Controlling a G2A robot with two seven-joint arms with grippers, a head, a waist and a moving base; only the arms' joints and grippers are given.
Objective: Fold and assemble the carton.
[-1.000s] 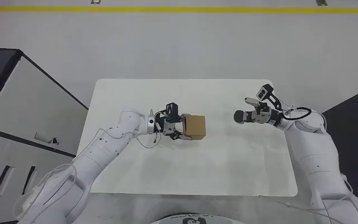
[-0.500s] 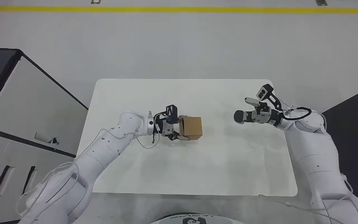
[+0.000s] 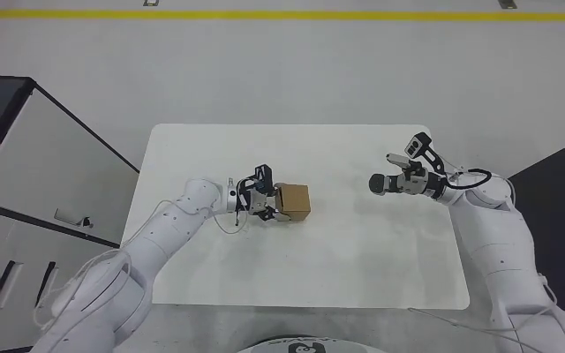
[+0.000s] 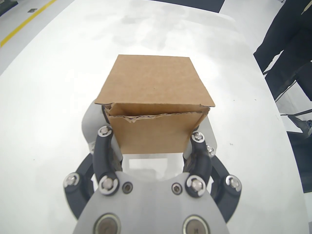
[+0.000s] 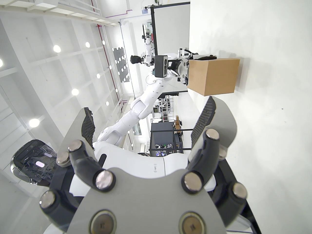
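While left end effector (image 3: 272, 203) clamps carton (image 3: 294, 202) | near-cubic, frayed end toward it | right end effector (image 3: 376, 184) spread apart

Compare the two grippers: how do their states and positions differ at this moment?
The left gripper is shut on the carton; the right gripper is open, holding nothing. The left gripper is near the middle of the table; the right gripper is apart, toward its right side. Both face the carton.
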